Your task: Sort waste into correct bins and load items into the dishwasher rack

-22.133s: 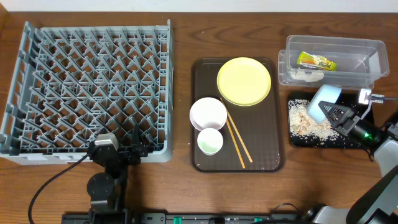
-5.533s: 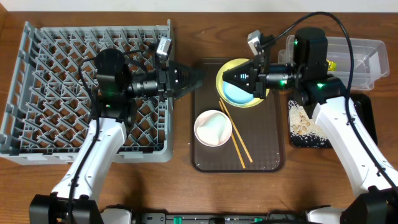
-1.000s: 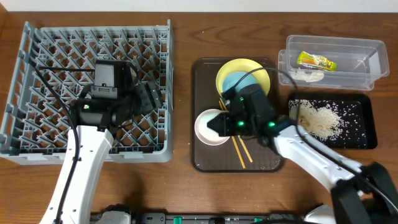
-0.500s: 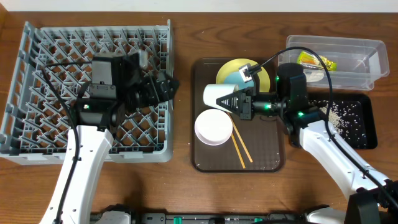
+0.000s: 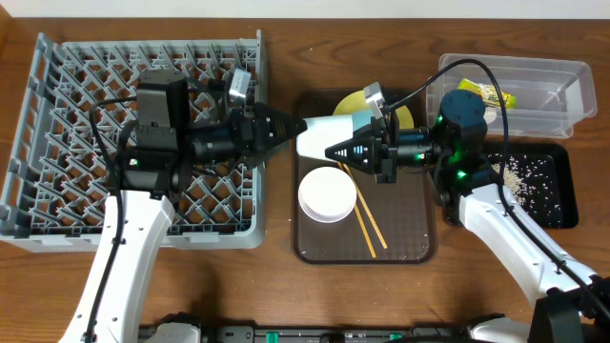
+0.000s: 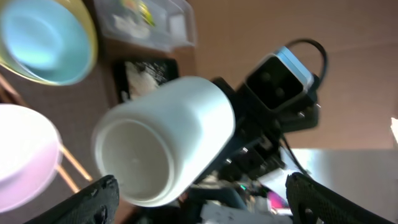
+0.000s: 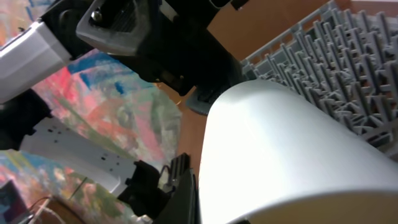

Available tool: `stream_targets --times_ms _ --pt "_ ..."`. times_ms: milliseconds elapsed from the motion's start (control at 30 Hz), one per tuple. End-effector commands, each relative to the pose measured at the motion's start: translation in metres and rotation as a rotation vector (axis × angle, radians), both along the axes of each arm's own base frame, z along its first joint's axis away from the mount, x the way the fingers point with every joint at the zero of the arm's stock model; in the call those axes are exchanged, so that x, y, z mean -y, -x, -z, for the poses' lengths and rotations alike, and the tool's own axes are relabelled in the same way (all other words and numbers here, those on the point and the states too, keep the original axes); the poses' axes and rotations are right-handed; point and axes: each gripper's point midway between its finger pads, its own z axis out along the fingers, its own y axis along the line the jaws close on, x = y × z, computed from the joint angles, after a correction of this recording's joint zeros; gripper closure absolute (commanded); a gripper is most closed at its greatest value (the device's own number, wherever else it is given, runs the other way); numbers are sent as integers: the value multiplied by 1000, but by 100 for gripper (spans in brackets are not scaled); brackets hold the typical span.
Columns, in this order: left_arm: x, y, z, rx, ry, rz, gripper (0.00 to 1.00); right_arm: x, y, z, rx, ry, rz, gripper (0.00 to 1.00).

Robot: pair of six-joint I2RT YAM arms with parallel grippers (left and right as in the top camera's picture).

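handover looks to be the step in hand. the right gripper (image 5: 341,150) is clamped on the cup (image 5: 319,136) and holds it on its side in the air, over the left part of the brown tray (image 5: 410,243). the cup's open mouth is turned toward the left gripper (image 5: 295,126). that gripper's jaws stand wide apart, one to each side of the cup in the left wrist view, and they touch nothing. exactly where the right fingers pinch the cup is hidden behind its body.

to do this well, the left gripper should slide forward along the cup's axis until its fingers bracket the wall a little way past the rim. it should then close across the round body, not on the thin lip. the cup looks smooth and glazed, so an off-centre squeeze could spin it or squirt it out. the right gripper should let go only once the left has a firm hold, then back straight away from the cup.

after that, the cup likely goes mouth down between the pegs of the rack. the white bowl (image 5: 327,194), chopsticks (image 5: 367,221), yellow plate (image 5: 348,103) and blue bowl (image 6: 43,43) lie on the tray, not yet loaded.
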Motion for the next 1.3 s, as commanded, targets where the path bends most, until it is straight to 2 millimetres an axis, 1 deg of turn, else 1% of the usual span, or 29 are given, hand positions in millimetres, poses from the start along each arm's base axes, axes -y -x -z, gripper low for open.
stream_targets --times_ms 0,267,400,500,600,733,900,1000,1067,1200,1267 --pt "5 12 -14 -24 73 77 13 2 7 -12 8 -14 -39 99" --pt "5 11 -12 -20 67 72 13 -1 22 -33 92 -58 -113 99" --pt "12 15 -12 -20 64 93 13 0 24 -40 114 -71 -116 99" --pt "20 17 -8 -19 41 101 13 -2 26 -41 121 -73 -126 99" --pt "29 19 -3 -12 11 100 13 -8 32 -41 121 -75 -149 99" --pt "39 24 -5 1 10 130 13 -14 39 -41 121 -77 -173 99" --pt "41 22 -10 42 20 135 12 -19 46 -41 120 -77 -202 99" --pt "42 20 -13 27 31 126 13 -19 46 -41 120 -77 -203 99" --pt "42 20 -13 14 34 124 15 -19 46 -41 120 -77 -203 99" --pt "42 22 -15 10 42 136 25 -19 46 -41 121 -77 -200 99" --pt "43 24 -16 9 48 145 27 -19 44 -41 121 -79 -188 99"
